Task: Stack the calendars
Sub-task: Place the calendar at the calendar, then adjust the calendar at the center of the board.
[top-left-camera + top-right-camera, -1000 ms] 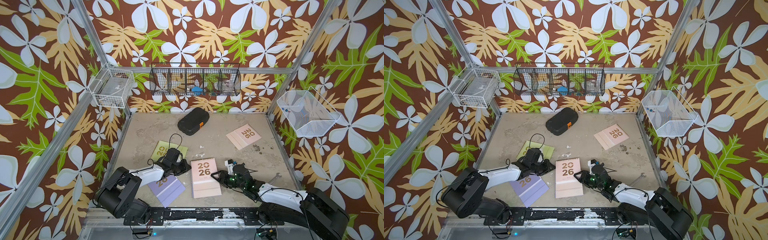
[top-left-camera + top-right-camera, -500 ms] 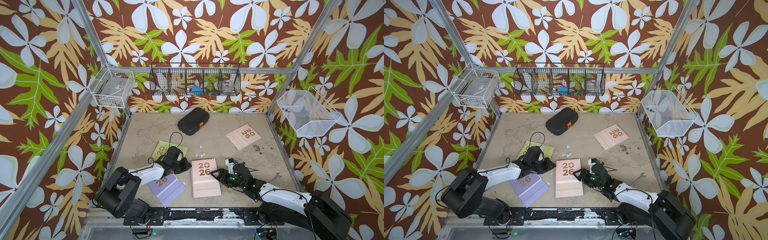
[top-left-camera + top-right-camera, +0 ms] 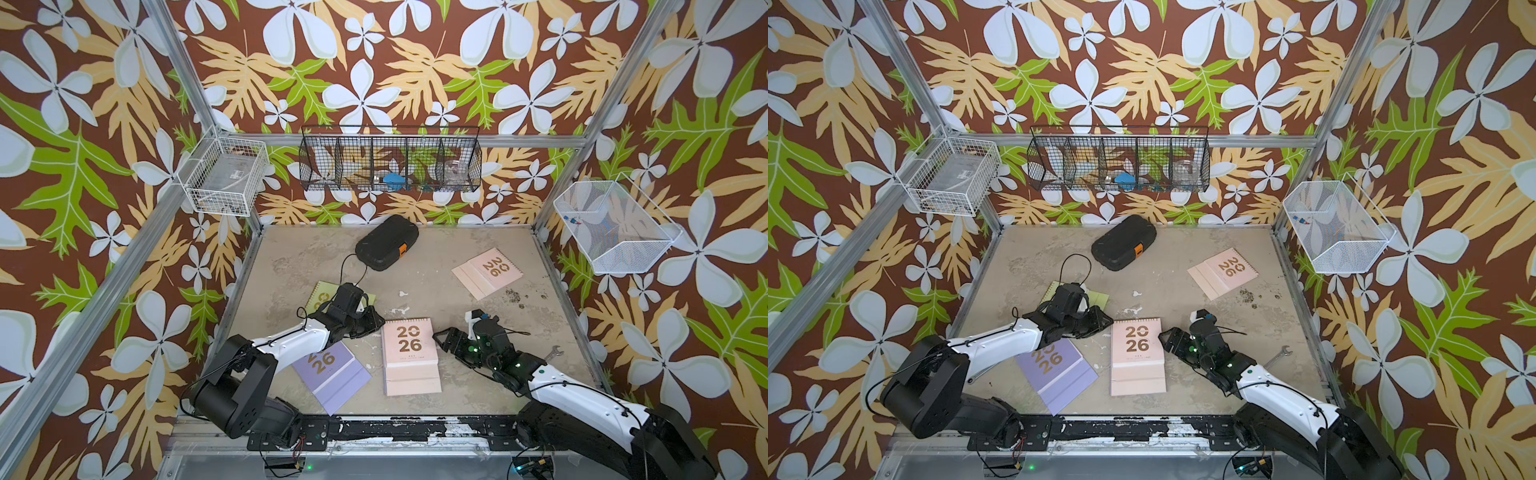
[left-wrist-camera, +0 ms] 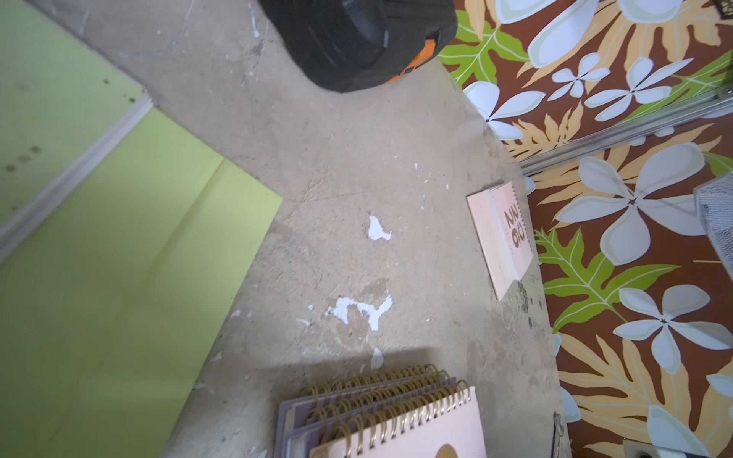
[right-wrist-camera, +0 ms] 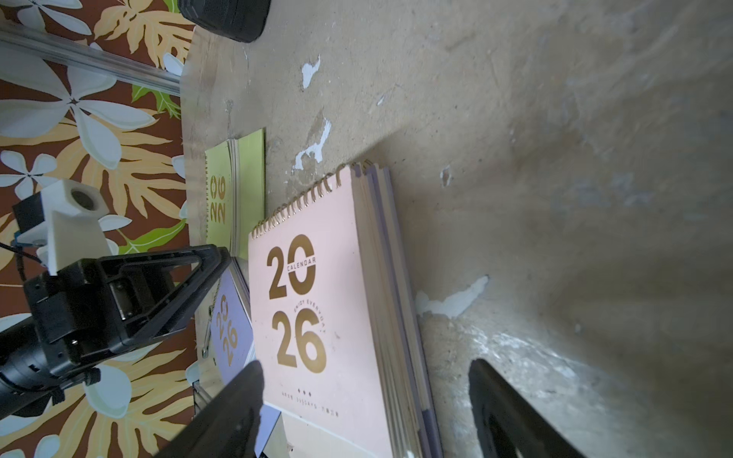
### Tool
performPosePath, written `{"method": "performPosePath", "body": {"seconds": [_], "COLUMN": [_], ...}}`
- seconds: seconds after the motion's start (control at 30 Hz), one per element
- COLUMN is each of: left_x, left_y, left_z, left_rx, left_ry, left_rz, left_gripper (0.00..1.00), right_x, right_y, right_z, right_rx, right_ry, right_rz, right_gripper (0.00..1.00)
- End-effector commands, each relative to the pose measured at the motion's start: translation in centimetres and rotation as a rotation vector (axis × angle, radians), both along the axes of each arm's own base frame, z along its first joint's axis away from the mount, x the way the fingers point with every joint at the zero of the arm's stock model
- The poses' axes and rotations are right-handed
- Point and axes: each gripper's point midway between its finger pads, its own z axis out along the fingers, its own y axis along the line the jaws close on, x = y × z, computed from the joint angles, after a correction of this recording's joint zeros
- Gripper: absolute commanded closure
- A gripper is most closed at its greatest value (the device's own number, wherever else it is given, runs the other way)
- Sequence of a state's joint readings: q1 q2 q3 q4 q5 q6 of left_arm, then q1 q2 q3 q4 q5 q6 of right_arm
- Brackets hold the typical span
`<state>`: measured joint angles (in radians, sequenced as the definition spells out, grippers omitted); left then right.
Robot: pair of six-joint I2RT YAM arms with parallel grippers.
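A stack of calendars (image 3: 409, 353) lies mid-table, a pale pink "2026" cover on top and lilac ones under it (image 4: 396, 428). A loose lilac calendar (image 3: 332, 370) lies to its left, a lime green one (image 3: 322, 294) partly under my left arm, and another pale pink one (image 3: 486, 272) at the back right. My right gripper (image 5: 365, 396) is open, its fingers (image 5: 238, 400) straddling the stack's right edge without holding it. My left gripper (image 3: 1102, 322) hovers by the stack's upper left corner, fingers close together with nothing between them.
A black rounded case (image 3: 386, 242) with an orange tab sits at the back centre. A small wrench (image 3: 552, 355) lies near the right wall. Wire baskets (image 3: 390, 164) hang on the back and side walls. Metal frame posts edge the table.
My right gripper has opened wider beside the stack and let go of it. The left arm has risen a little and shifted sideways.
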<state>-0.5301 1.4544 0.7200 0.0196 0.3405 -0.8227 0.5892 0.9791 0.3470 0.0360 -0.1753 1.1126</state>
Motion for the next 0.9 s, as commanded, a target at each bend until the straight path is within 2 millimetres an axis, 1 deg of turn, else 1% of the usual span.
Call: {"method": "performPosePath", "body": {"seconds": [0.0,0.1,0.2,0.27,0.37,0.47,0.57,0.6,0.63,0.77,0.87], "left_x": [0.8,1.7,3.0,4.1,5.5,6.8,7.8,8.1,8.3,9.2,9.8], "left_y": [-0.2,-1.0,-1.9,-2.7,-3.8,-4.6,-5.4,-5.6,-5.7,-6.2,-6.2], "left_z": [0.6,1.3,2.0,2.5,2.4,2.5,2.7,2.7,2.2,1.8,1.5], "left_rx": [0.019,0.013,0.007,0.007,0.004,-0.002,-0.015,-0.018,-0.014,-0.021,-0.025], "left_ry": [-0.015,-0.025,-0.032,-0.04,-0.032,-0.031,-0.036,-0.035,-0.025,-0.014,-0.009], "left_rz": [-0.013,-0.027,-0.042,-0.06,-0.087,-0.101,-0.111,-0.115,-0.118,-0.127,-0.128], "left_gripper": [0.79,0.79,0.79,0.79,0.79,0.79,0.79,0.79,0.79,0.79,0.79], "right_x": [0.8,2.7,5.3,7.4,10.6,13.9,16.8,17.6,18.4,21.1,22.7], "right_y": [-3.3,-6.1,-9.2,-11.3,-13.7,-15.3,-16.8,-17.3,-17.7,-19.3,-20.4], "right_z": [-0.9,-0.6,0.0,0.5,0.7,0.8,0.3,0.3,0.0,-1.0,-1.7], "right_rx": [-0.135,-0.153,-0.187,-0.223,-0.267,-0.299,-0.338,-0.346,-0.351,-0.389,-0.419], "right_ry": [0.006,0.008,0.003,0.002,0.023,0.042,0.067,0.069,0.075,0.109,0.129], "right_rz": [-0.059,-0.123,-0.191,-0.228,-0.264,-0.278,-0.3,-0.31,-0.317,-0.34,-0.357], "right_gripper": [0.16,0.14,0.12,0.1,0.07,0.05,0.04,0.03,0.03,0.02,0.01]}}
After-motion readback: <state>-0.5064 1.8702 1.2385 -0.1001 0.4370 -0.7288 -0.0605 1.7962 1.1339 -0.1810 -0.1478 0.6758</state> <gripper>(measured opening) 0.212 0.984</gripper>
